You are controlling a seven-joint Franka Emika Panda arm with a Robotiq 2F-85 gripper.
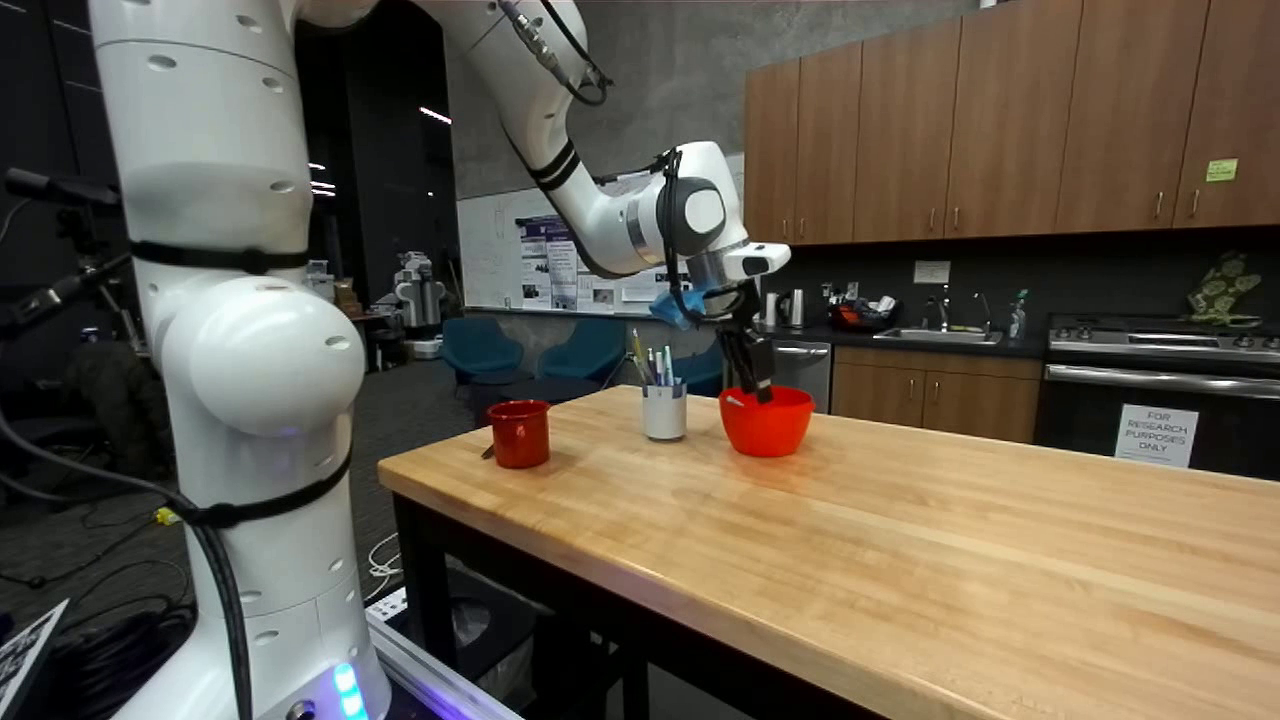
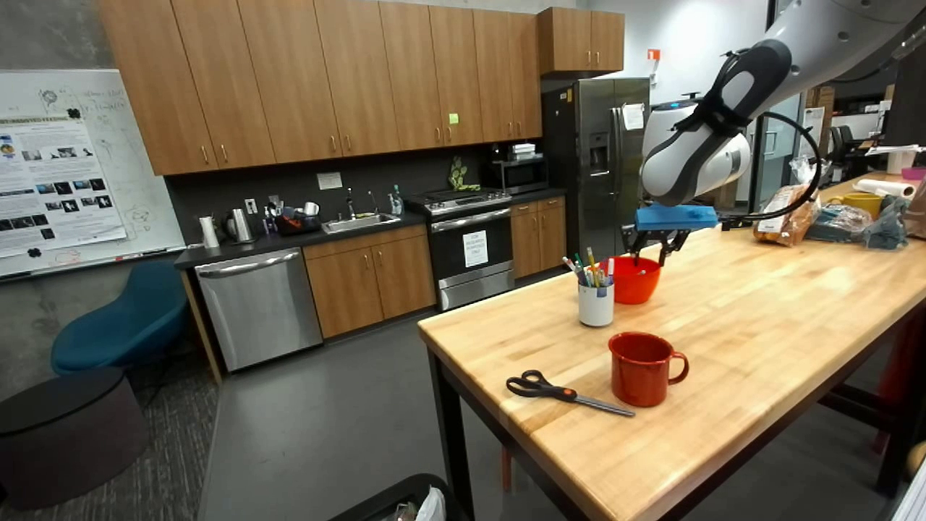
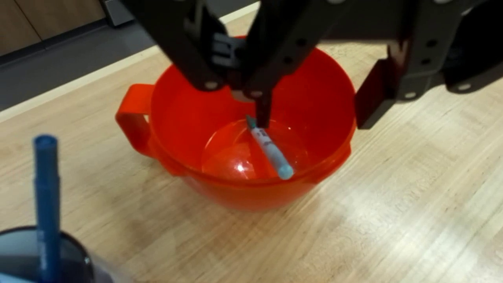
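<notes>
My gripper (image 3: 313, 120) stands open above the red bowl (image 3: 251, 196), with a gap between its fingers. In the wrist view one fingertip (image 3: 264, 112) hangs over the bowl's inside, and the other finger (image 3: 375, 96) is by the bowl's right rim. A pale marker (image 3: 271, 151) with a teal end leans in the bowl. Its upper part lies close to the inner fingertip; whether they touch I cannot tell. Both exterior views have the gripper (image 2: 651, 257) at the bowl (image 2: 633, 289). Beside the bowl is a white cup (image 1: 664, 415) of pens, one a blue pen (image 3: 47, 204).
Toward the table's near corner stand a red mug (image 2: 640, 373) and black-handled scissors (image 2: 550, 391). Bagged items (image 2: 785, 213) and a yellow container (image 2: 861, 202) sit farther along the wooden table (image 1: 900, 540). The table's edge runs past the bowl in the wrist view.
</notes>
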